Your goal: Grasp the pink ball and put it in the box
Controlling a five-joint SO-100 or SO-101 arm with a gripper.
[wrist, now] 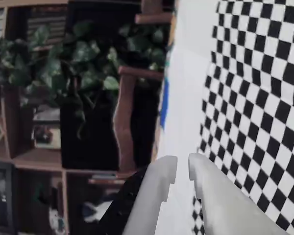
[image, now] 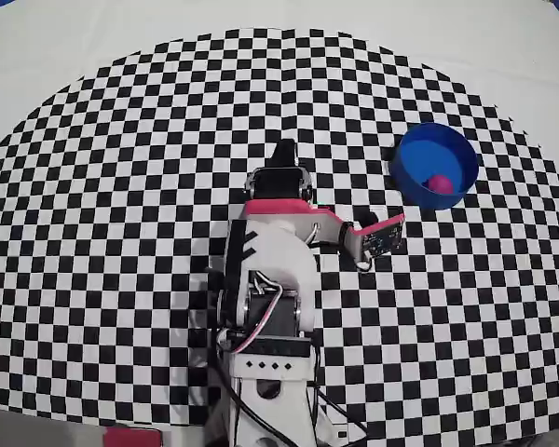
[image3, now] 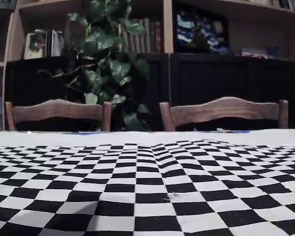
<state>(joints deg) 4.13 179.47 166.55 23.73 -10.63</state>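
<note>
In the overhead view the pink ball (image: pixel 438 183) lies inside the box (image: pixel 419 154), a round blue tub at the right of the checkered cloth. My gripper (image: pixel 284 154) points toward the far side of the table, well left of the tub, with the arm folded back over its base. In the wrist view the gripper (wrist: pixel 183 164) has its two white fingers (wrist: pixel 159 191) almost together with only a narrow slit between the tips, and nothing between them. It faces the table's far edge and a bookshelf. Ball and tub do not show in the wrist or fixed views.
The arm's base (image: pixel 265 372) stands at the near edge of the checkered cloth (image: pixel 121 186). A pink-edged camera board (image: pixel 382 237) sticks out on the arm's right. A pink block (image: pixel 130 436) lies at the bottom edge. Chairs (image3: pixel 56 110) and a plant (image3: pixel 105 64) stand behind the table.
</note>
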